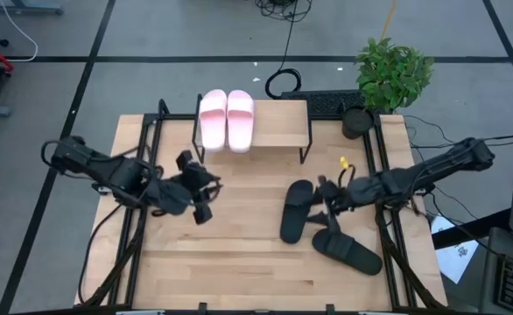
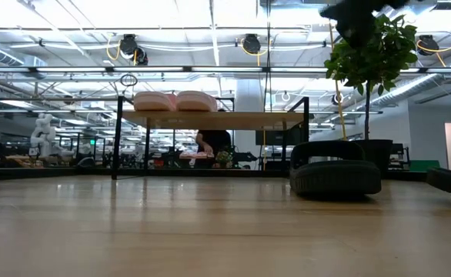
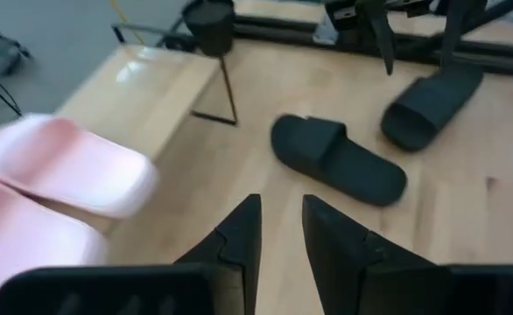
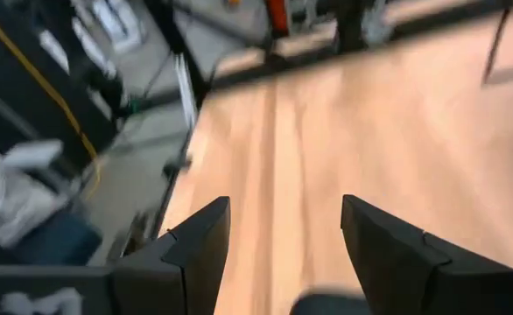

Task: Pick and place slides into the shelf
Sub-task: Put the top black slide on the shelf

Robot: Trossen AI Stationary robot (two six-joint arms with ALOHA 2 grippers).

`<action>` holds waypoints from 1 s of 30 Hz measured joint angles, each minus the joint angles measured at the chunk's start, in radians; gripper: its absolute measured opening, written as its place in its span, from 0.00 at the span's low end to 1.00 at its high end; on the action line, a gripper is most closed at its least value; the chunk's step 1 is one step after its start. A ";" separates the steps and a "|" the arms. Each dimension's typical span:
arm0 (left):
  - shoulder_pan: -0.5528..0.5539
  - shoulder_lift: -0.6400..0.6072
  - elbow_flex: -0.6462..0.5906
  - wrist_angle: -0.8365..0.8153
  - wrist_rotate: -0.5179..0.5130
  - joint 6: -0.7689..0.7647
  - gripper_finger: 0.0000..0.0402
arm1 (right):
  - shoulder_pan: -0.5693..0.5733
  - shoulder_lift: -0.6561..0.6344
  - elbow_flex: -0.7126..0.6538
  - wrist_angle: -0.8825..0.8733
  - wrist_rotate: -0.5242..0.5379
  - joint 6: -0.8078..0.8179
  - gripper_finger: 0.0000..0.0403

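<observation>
High view is showing the right gripper [image 1: 326, 203] hovering, jaws spread and empty, between 2 black slides [image 1: 297, 210]; descending off-centre risks nudging one away.

The left gripper [image 1: 206, 188] is waiting, fingers narrowly parted, holding nothing.

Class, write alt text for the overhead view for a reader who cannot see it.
Two pale pink slides sit on the shelf; two black slides lie on the wooden table. The right gripper hovers open by them, the left gripper left of centre.
</observation>
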 joint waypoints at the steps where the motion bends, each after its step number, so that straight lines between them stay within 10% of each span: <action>1: -0.012 0.011 0.000 -0.003 0.001 -0.016 0.22 | 0.017 0.012 0.000 -0.033 0.000 0.010 0.52; 30: -0.036 0.212 -0.001 0.000 0.026 -0.262 0.22 | 0.050 0.284 0.001 -0.365 0.242 -0.048 0.52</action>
